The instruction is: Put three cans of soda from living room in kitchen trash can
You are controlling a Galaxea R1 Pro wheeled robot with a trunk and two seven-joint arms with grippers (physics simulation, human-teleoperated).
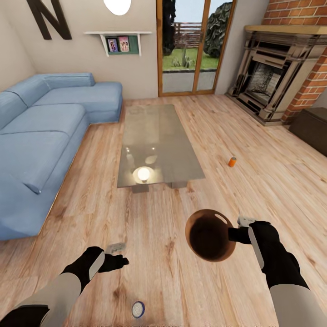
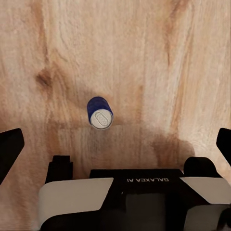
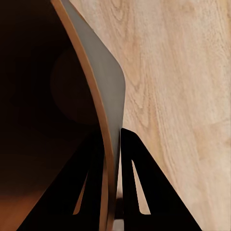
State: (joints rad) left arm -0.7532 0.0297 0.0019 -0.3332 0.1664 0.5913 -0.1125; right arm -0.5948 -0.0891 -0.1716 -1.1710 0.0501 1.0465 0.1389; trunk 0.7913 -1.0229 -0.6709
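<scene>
The right gripper [image 1: 235,234] is clamped on the rim of the round copper-brown trash can [image 1: 210,235], one finger [image 3: 91,187] inside its wall and the other outside, holding it above the wood-plank floor [image 1: 150,254] with its dark inside facing the head camera. A bright-orange soda can [image 1: 232,161] lies on the floor to the right of the glass coffee table [image 1: 154,145], well apart from the bin. The left gripper [image 1: 119,255] hangs with fingers apart above the floor (a blue-sided can [image 2: 99,112] stands below it). A blue corner sofa [image 1: 41,145] stands left of the table.
</scene>
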